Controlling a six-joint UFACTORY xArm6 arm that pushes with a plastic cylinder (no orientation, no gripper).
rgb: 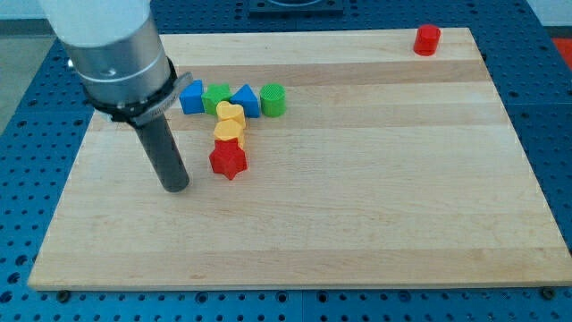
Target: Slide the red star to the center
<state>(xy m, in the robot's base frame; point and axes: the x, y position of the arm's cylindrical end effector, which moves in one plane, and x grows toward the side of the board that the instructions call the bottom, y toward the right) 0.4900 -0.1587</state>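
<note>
The red star lies on the wooden board, left of the middle. It touches a yellow block above it, under a yellow heart. My tip rests on the board to the left of the red star and slightly below it, a short gap apart. The rod and arm rise toward the view's top left.
A row sits above the yellow blocks: a blue cube, a green block, a blue triangle and a green cylinder. A red cylinder stands near the board's top right corner.
</note>
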